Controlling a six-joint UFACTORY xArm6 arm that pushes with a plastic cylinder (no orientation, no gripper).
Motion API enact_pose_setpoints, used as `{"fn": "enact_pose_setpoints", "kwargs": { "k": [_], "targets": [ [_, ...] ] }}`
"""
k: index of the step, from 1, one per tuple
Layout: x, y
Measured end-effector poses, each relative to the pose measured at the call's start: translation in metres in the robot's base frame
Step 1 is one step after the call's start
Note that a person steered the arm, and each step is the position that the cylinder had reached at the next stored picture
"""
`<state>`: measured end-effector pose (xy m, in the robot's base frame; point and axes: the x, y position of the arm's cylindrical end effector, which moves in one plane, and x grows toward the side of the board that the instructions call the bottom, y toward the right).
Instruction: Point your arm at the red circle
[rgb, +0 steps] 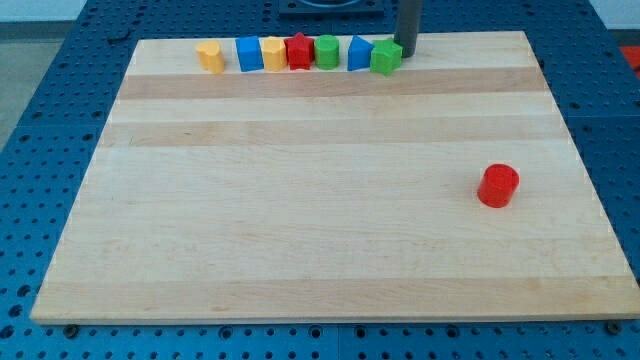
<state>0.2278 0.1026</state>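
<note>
Currently my tip (406, 52) sits at the view's top edge of the wooden board (320, 230), right of centre. It is a plain dark rod, no jaws, so nothing opens, closes or grips; it holds nothing. The tip's end is just beside the green block (386, 57), at that block's upper right; contact or a hairline gap, cannot tell.

Row along the board's top edge, from the tip toward the view's left:
- green block, star-shaped
- blue block (359, 53), pointed top, touching the green one
- green block, rounded (327, 51), small gap to the blue
- red star-like block (299, 51), against the rounded green
- yellow block (274, 53), against the red star
- blue block, squarish (249, 54), against the yellow
- yellow block, rounded/hexagonal (210, 56), standing slightly apart at the row's left end

Red circle (498, 186): a red cylinder, upright, alone on the board's right side, about mid-height in the view. It is well apart from the tip and from the row. No containers on the board.
</note>
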Motion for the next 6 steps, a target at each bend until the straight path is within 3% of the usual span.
{"fn": "enact_pose_setpoints", "kwargs": {
  "k": [1, 3, 4, 6],
  "targets": [
    [-0.004, -0.001],
    [-0.002, 0.084],
    [0.032, 0.14],
    [0.142, 0.225]
  ]
}}
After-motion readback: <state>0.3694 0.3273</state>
